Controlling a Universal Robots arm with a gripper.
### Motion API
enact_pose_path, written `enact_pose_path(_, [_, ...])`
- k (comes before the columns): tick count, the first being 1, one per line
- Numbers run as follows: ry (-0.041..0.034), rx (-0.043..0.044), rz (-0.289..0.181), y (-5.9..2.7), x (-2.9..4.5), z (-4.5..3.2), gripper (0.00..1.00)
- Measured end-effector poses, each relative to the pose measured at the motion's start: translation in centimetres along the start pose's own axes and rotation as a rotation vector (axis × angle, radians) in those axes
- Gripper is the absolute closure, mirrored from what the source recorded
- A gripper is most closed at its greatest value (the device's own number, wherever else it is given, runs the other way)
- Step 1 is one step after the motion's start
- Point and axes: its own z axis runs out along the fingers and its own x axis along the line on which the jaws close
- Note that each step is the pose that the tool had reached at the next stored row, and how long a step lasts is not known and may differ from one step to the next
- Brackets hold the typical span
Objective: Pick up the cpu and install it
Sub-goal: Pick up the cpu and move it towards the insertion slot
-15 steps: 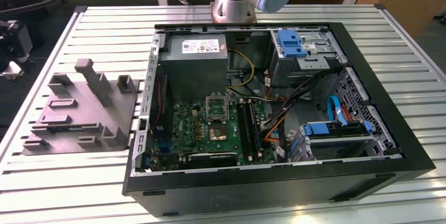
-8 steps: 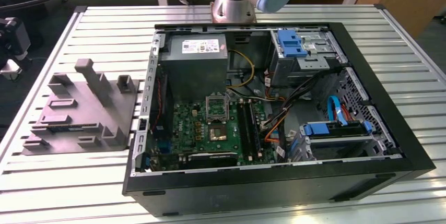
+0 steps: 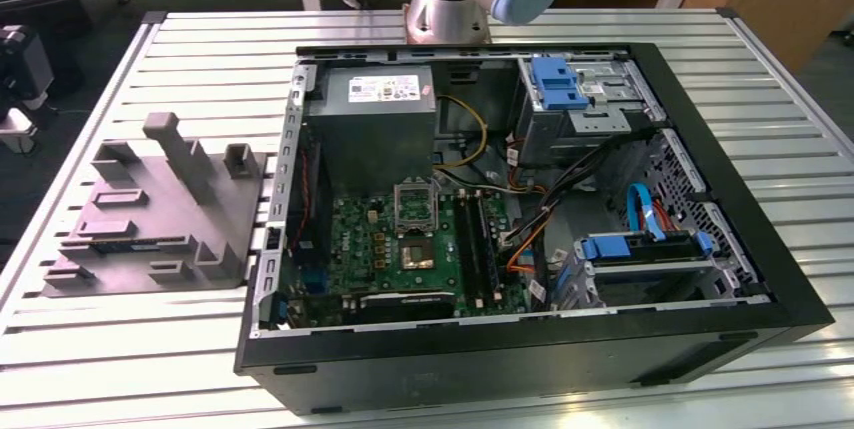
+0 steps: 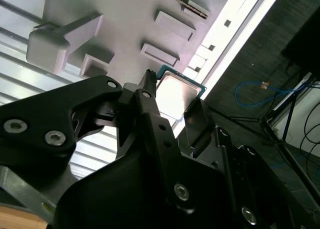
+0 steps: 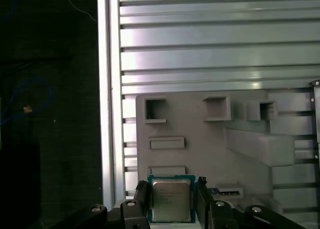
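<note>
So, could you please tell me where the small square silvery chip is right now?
In both wrist views the small silvery square cpu is held between the pincer's fingers, above the grey moulded tray.

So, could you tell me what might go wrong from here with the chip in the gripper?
The gripper pinches the chip by two thin edges only, so it could slip or tilt. The socket sits deep in the case, beside memory sticks and loose cables, which the gripper might snag or knock.
</note>
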Motion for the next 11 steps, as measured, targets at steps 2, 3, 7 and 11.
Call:
enact_pose_path(2, [0.0000, -0.0001, 0.000, 0.01, 0.00, -0.20, 0.53])
enact_pose_path(3, [0.0000, -0.0001, 0.000, 0.02, 0.00, -0.30, 0.53])
enact_pose_path(7, [0.0000, -0.0001, 0.000, 0.04, 0.00, -0.72, 0.53])
enact_pose_path(11, [0.0000, -0.0001, 0.000, 0.06, 0.00, -1.13, 0.53])
